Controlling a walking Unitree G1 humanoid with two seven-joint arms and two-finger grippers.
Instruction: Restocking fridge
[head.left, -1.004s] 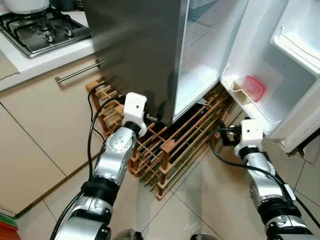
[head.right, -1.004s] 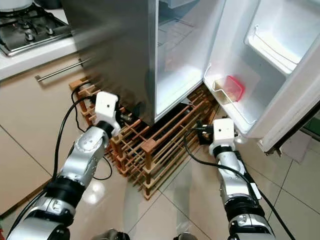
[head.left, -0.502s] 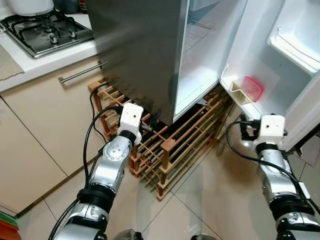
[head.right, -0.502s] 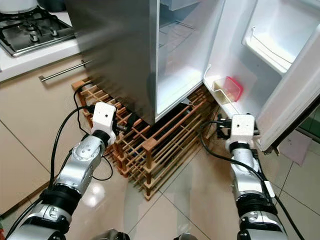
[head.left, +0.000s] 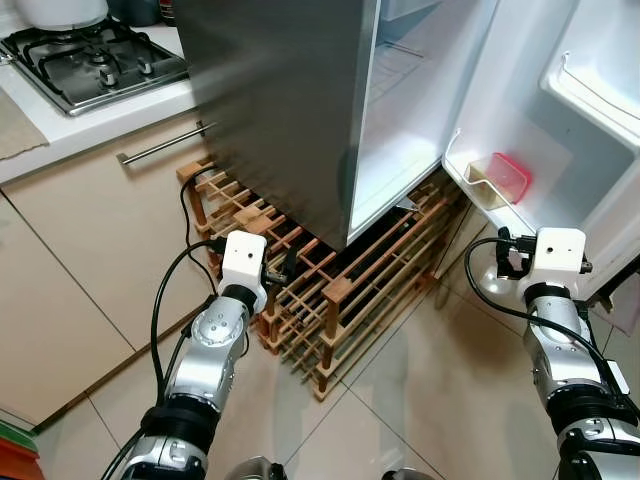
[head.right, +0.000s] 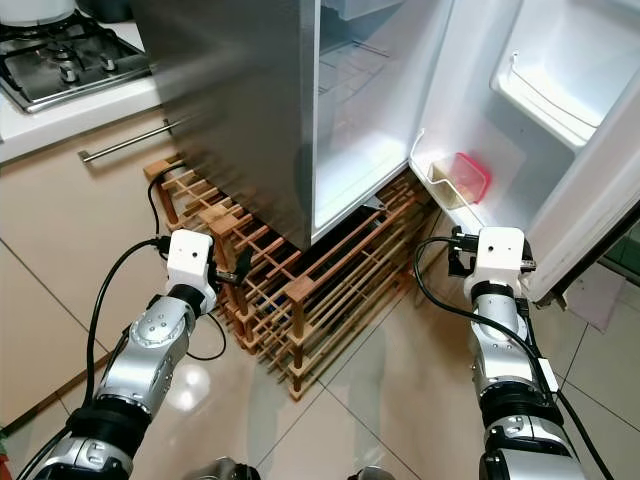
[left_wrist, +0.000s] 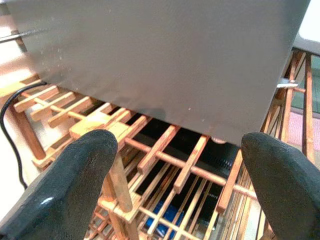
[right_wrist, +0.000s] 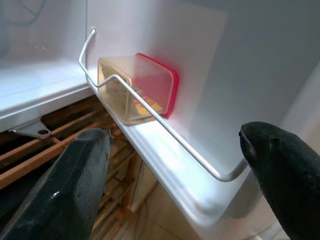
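The grey fridge stands with its door swung wide to the right. On the door's lowest shelf a clear container with a red lid sits behind a wire rail. My right gripper hangs open just below and in front of that shelf, facing the container without touching it. My left gripper is open and empty, low down by the wooden rack under the fridge's grey side. The rack's slats lie between its fingers' line of sight.
A gas hob sits on the counter at the left, above a cabinet with a bar handle. The wooden rack juts out onto the tiled floor between my arms. Black cables trail from both wrists.
My left gripper has drawn back and down from the fridge's side toward the rack's left end. My right gripper has shifted right, closer under the door's lowest shelf.
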